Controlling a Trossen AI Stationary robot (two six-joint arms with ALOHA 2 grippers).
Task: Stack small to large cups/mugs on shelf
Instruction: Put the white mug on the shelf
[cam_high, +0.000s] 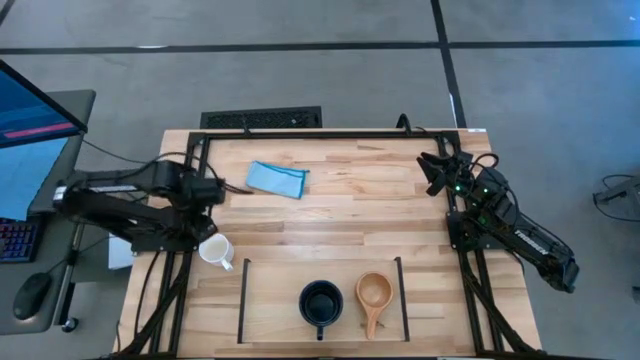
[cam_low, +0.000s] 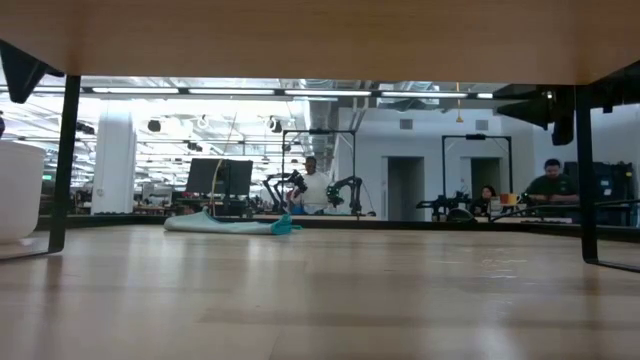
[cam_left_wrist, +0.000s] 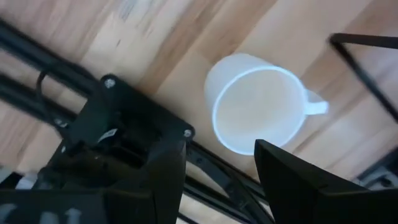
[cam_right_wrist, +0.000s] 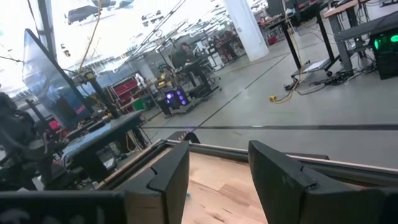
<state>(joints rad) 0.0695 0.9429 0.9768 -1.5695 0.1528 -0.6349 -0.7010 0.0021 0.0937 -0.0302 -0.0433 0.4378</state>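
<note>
Low on the left of the high view, the white mug (cam_high: 215, 249) stands upright on the table (cam_high: 340, 215), just outside the left rail of the shelf (cam_high: 243, 300), with its handle pointing toward the lower right of the frame. The left gripper (cam_high: 212, 190) sits a little above the mug in that view, at the end of an arm reaching in from the left edge, and is not touching it. Seen from the left wrist view, the white mug (cam_left_wrist: 258, 109) is open side up just beyond the tips of the two dark fingers (cam_left_wrist: 165, 168), which are spread apart with nothing between them; the mug's handle points toward the right of that picture, where a thin black shelf rail crosses the upper right corner. Inside the shelf, toward the bottom centre of the high view, the dark mug (cam_high: 320, 303) and the wooden cup (cam_high: 373, 294) stand side by side, the dark one to the left, both handles pointing to the bottom edge. A folded light-blue cloth (cam_high: 277, 178) lies in the upper left part of the table. The right gripper (cam_high: 438, 168) waits near the upper right corner of the table, its fingers (cam_right_wrist: 171, 171) parted and empty in the right wrist view.
</note>
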